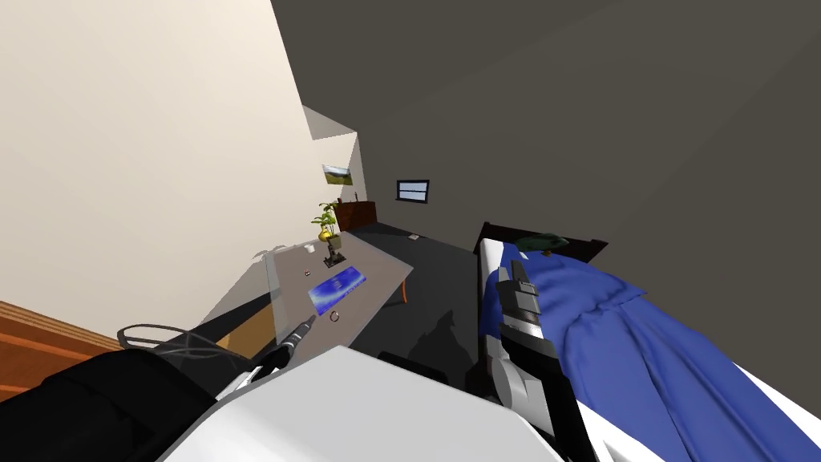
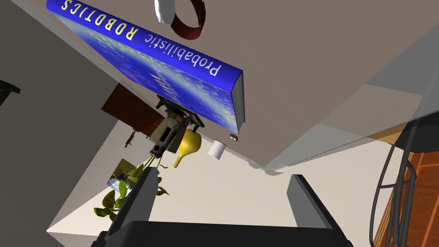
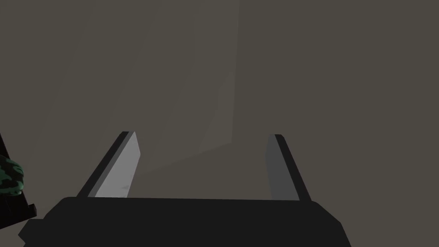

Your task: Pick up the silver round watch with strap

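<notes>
Hovering at the table's near edge, the left claw (image 2: 223, 175) had its two fingers spread with nothing between them, a stance that suited an approach rather than a grip. Just beyond its tip in the head view lay the watch (image 1: 334, 315), apart from the fingers. It had a round white face on a dark red strap curled into a loop, and it rested on the table (image 2: 326, 64) near the closer end of the blue book (image 2: 150, 64). The loop probably stood up off the top, which would give the thin fingers something to close across. The likely next step was to bring the claw over it and lower. The book's closeness left little room on that side, so a finger could nudge it. Farther along the table stood a yellow vase (image 2: 188, 146) and a white cup (image 2: 216, 149), well clear of the job. The right claw (image 3: 202, 134), likewise spread and empty, was held up beside the bed (image 1: 609, 321), seemingly parked out of the way.
</notes>
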### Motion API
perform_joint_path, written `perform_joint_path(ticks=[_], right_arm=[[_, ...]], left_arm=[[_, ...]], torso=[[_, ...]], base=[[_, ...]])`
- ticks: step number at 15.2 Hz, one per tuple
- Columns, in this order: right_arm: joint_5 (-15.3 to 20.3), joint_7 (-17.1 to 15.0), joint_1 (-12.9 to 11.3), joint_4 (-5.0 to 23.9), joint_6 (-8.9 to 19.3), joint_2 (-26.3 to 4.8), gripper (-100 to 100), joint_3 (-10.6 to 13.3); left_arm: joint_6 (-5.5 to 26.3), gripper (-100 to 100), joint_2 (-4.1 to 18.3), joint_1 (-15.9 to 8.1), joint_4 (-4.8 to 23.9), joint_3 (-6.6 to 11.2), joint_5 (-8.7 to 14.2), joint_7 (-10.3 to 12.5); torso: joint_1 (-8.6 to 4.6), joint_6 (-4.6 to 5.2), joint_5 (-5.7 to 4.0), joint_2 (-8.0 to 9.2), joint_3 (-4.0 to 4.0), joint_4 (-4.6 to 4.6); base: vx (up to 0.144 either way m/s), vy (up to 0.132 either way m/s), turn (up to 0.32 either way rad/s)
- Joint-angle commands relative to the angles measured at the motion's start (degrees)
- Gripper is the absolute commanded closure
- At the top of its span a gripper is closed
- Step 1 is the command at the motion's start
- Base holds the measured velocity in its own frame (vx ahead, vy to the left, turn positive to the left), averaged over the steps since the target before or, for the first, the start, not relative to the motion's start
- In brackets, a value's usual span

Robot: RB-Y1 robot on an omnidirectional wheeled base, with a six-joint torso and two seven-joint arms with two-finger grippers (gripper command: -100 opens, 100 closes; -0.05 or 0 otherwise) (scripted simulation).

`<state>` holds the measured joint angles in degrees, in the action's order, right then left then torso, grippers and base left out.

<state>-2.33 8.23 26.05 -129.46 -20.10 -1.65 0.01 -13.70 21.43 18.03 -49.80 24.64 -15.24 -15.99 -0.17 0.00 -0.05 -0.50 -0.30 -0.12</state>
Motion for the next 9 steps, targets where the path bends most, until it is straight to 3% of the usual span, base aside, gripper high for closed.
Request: perform_joint_path(ticks=[1, 2, 4, 5, 9], right_arm=[[0.0, 0.0, 0.0, 0.0, 0.0, 0.0, 0, 0.0], [0.0, 0.0, 0.0, 0.0, 0.0, 0.0, 0, 0.0], [0.0, 0.0, 0.0, 0.0, 0.0, 0.0, 0, 0.0], [0.0, 0.0, 0.0, 0.0, 0.0, 0.0, 0, 0.0], [0.0, 0.0, 0.01, 0.0, 0.0, 0.0, 0, 0.0]], left_arm=[[-0.27, -100, 0.01, -0.72, 1.84, 0.38, -0.18, -0.35], [0.14, -100, 0.07, -1.13, 3.38, 1.27, -0.87, -0.57], [0.14, -100, 0.07, -1.13, 4.62, 1.27, -0.87, -0.57], [0.53, -100, 0.11, -1.51, 7.26, 2.12, -1.52, -0.78], [1.56, -100, 0.11, -2.51, 13.72, 4.36, -3.25, -1.31]], torso=[[0.0, 0.0, 0.0, 0.0, 0.0, 0.0], [0.03, 0.0, 0.0, 0.13, 0.07, 0.02], [-0.01, 0.01, 0.0, 0.06, 0.04, 0.02], [0.01, 0.0, 0.0, 0.08, 0.05, 0.02], [-0.08, 0.01, -0.01, -0.4, -0.21, -0.07]], base=[[0.065, -0.019, 0.004], [0.09, -0.034, -0.022], [0.119, -0.036, -0.02], [0.126, -0.044, -0.029], [0.247, -0.057, -0.036]])
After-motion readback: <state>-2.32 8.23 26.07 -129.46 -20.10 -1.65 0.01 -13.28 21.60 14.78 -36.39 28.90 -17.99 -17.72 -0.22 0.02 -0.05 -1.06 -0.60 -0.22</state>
